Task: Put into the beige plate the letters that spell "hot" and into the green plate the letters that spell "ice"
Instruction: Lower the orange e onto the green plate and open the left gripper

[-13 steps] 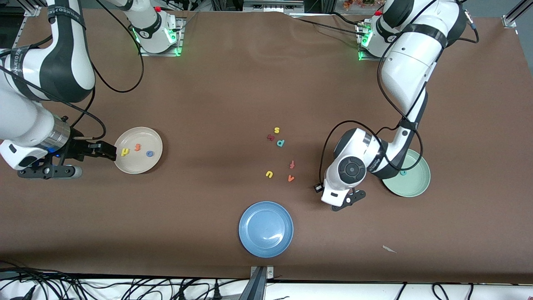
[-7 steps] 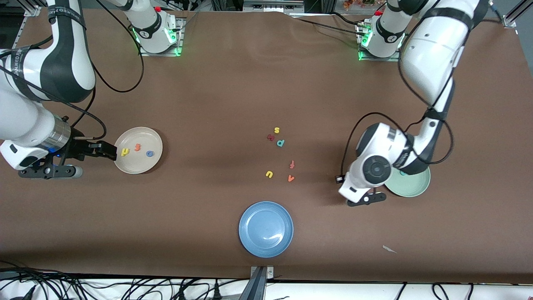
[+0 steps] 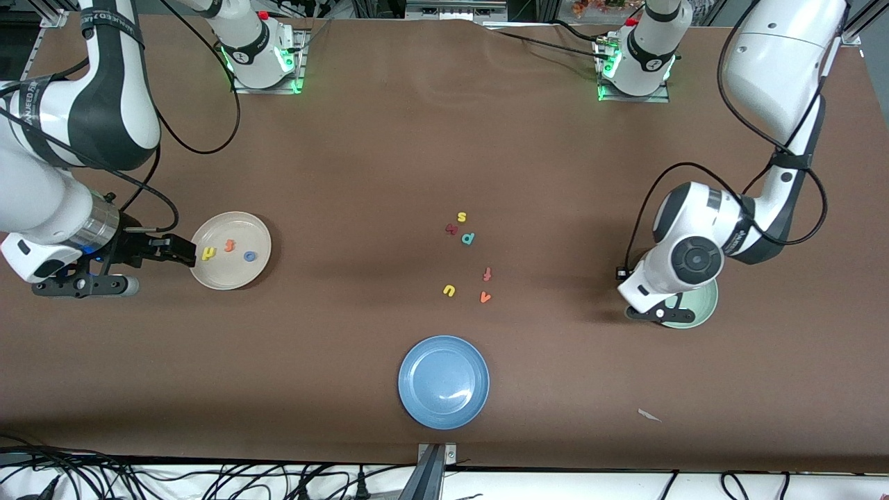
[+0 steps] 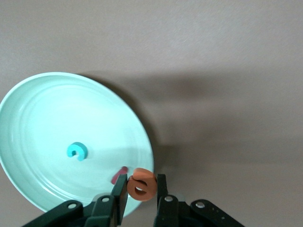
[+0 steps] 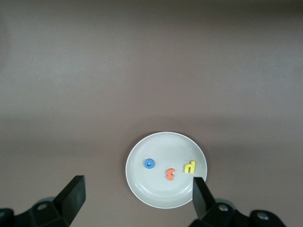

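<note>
At the right arm's end of the counter (image 3: 389, 160), your right arm comes in low and bent, its wrist level with the round cream-beige plate (image 3: 230, 250). The right tool (image 3: 182, 252) waits just beside that plate's rim, its two black fingers spread wide with nothing between them; in the right wrist view the plate sits between the two fingertips.

In the beige plate you have three small foam letters lying flat and apart: the yellow h (image 3: 209, 253), the orange t (image 3: 230, 244) and the blue ring-shaped o (image 3: 249, 256).

Toward the middle of the counter lie the loose letters: a yellow s (image 3: 462, 217), a dark red letter (image 3: 451, 228) just beside a teal p (image 3: 468, 238), then nearer the front camera an orange-red t-like letter (image 3: 487, 273), a yellow u (image 3: 449, 290) and an orange v (image 3: 485, 297). Nearer the camera still sits the round blue plate (image 3: 444, 381), holding nothing.

At the left arm's end, your left arm folds down from high up, its wrist pointing straight down over the round pale mint-green plate (image 3: 701, 309). The left tool (image 4: 141, 189) is over that plate's rim, its fingers narrowed onto the orange foam e (image 4: 141, 184), which is pinched between the pads. In the green plate lie the teal c (image 4: 77, 151) and, partly hidden by a finger, the dark red i (image 4: 119, 174).
</note>
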`<state>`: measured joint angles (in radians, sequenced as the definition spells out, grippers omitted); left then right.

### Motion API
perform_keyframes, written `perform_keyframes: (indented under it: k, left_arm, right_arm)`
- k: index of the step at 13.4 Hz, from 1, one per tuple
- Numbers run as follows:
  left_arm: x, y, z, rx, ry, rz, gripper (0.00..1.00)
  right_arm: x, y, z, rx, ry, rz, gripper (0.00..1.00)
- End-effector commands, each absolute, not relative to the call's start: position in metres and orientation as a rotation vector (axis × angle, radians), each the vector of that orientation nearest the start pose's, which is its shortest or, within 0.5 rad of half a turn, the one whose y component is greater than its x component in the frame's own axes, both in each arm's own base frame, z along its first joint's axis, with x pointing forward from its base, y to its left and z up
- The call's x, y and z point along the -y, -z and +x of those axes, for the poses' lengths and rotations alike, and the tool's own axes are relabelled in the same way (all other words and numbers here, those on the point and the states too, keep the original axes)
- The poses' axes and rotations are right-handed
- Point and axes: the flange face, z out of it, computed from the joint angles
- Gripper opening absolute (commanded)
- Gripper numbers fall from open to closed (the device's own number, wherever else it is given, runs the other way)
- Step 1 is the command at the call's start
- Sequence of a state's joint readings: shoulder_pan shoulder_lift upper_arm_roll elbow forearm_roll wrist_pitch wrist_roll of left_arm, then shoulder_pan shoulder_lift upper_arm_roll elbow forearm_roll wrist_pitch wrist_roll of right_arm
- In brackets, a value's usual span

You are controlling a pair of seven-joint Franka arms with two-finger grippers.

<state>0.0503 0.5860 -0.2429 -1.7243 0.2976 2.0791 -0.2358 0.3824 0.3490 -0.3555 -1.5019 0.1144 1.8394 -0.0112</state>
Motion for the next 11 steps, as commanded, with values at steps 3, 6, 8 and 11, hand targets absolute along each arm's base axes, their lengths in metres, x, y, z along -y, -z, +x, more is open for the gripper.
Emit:
perform_keyframes:
  k: [3,6,8,11]
  left_arm:
    - [0.023,-0.234,0.616,-0.382,-0.162,-2.994,0.19]
    - [-0.004,-0.235,0.62,-0.437,-0.166,-2.996,0.92]
    - [-0.02,-0.243,0.625,-0.383,-0.146,-3.011,1.0]
    - [-0.031,-0.271,0.639,-0.274,-0.178,-3.023,1.0]
  right_arm:
    - [-0.061,-0.478,0.653,0.035,-0.006,-3.136,1.0]
    - [-0.062,-0.479,0.653,0.033,-0.002,-3.136,1.0]
    - [-0.067,-0.477,0.651,0.046,-0.011,-3.136,1.0]
    - [-0.07,-0.474,0.65,0.021,-0.021,-3.136,1.0]
